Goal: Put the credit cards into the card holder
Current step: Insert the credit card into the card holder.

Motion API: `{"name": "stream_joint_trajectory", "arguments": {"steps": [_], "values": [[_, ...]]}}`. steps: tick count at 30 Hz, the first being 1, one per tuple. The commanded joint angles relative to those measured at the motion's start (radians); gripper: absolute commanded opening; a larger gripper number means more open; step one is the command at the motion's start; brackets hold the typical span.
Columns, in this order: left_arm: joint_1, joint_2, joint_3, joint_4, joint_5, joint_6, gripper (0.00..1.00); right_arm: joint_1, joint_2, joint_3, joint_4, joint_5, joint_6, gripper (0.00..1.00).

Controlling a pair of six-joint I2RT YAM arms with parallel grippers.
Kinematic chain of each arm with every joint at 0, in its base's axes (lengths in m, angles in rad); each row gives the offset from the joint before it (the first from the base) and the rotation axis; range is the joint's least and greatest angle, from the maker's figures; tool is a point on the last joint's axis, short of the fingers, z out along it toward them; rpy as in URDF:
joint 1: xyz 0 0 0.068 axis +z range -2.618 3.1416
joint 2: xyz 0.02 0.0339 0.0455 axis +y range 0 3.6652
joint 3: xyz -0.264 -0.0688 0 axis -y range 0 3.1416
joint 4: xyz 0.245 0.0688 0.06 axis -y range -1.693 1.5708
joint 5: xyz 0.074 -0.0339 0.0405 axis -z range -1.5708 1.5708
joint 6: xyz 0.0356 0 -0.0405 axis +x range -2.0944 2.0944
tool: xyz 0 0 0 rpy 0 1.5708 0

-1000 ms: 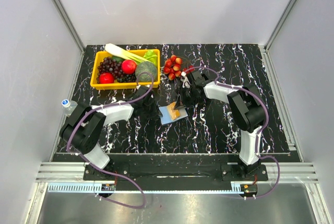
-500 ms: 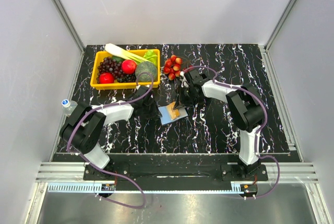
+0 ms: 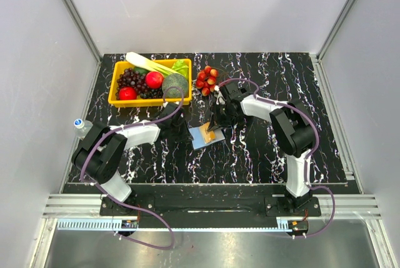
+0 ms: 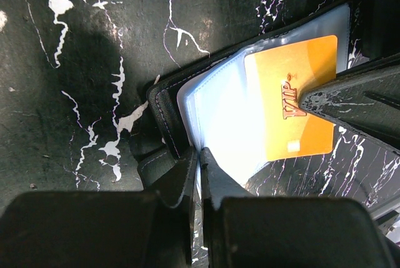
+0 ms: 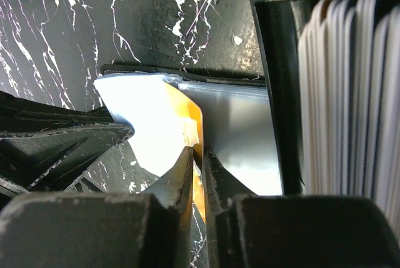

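Now the card holder (image 3: 200, 138) lies open on the tabletop (image 3: 262, 155), near its middle and between the two arms. One orange credit card (image 4: 294, 102), marked VIP, rests on its light-blue inner leaves. The left gripper (image 4: 199, 163) has its fingers almost together, pinching the edge of one leaf. The right gripper (image 5: 199, 158) is clamped on the edge of this card.
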Motion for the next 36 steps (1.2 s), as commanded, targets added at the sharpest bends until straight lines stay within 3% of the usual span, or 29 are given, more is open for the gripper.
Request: {"name": "stream_joint_trajectory", "arguments": {"steps": [1,5,12,23,31,36], "values": [[-0.015,0.032,0.009,-0.005,-0.001,-0.011,0.05,0.072,0.06,-0.008,-0.109,-0.055,-0.026,0.14],[-0.014,0.032,0.01,-0.005,0.002,-0.011,0.05,0.071,0.005,-0.02,-0.104,0.026,-0.027,0.26],[-0.014,0.034,0.018,-0.014,0.004,0.0,0.05,0.071,-0.016,0.009,-0.106,0.041,-0.043,0.28],[-0.015,0.038,0.036,-0.021,0.013,0.011,0.06,0.077,-0.038,0.023,-0.104,-0.018,-0.046,0.42],[-0.014,0.032,0.033,-0.032,0.001,0.009,0.06,0.077,-0.111,0.015,-0.12,0.08,-0.029,0.41],[-0.014,0.032,0.035,-0.026,0.007,0.009,0.06,0.078,-0.092,0.012,-0.112,0.043,-0.026,0.35]]}}
